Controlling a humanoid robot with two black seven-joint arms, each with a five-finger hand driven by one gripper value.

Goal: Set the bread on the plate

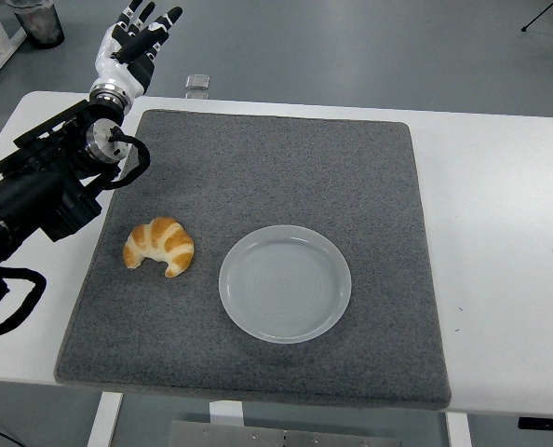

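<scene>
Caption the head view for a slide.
Left hand open, raised beyond the mat; croissant lies beside the empty plate.

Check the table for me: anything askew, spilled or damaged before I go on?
Nothing stands out. The croissant lies whole on the grey mat, left of the empty plate. The left hand is raised, open, beyond the table's far edge.

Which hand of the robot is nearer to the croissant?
Left. The left hand is raised beyond the far left corner of the mat, fingers spread, well behind the croissant. The right hand is not in view.
</scene>
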